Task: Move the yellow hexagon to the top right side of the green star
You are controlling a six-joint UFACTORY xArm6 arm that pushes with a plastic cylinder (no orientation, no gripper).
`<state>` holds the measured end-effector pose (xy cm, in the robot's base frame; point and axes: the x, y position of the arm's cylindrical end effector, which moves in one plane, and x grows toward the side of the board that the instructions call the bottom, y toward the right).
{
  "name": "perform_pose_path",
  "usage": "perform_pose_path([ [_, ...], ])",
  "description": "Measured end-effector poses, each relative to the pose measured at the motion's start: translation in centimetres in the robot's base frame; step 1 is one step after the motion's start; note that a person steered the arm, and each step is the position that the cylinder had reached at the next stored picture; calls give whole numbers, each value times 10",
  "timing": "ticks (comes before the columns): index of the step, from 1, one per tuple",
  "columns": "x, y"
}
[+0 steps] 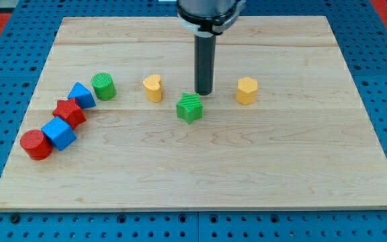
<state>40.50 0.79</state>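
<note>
The yellow hexagon (246, 91) sits right of the board's middle. The green star (190, 107) lies to its lower left, near the centre. My tip (203, 93) stands just above and slightly right of the green star, close to it, and well left of the yellow hexagon. The dark rod rises from the tip to the view's top.
A yellow heart-like block (153, 88) sits left of the star. A green cylinder (103, 86), blue triangle (81, 95), red star (68, 113), blue cube (59, 134) and red cylinder (35, 144) curve along the left. The wooden board (281, 168) lies on a blue pegboard.
</note>
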Motion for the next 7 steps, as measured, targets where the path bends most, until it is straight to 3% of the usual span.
perform_pose_path([
  [2, 83, 7],
  [3, 69, 107],
  [4, 22, 168],
  [5, -8, 165],
  [7, -15, 114],
])
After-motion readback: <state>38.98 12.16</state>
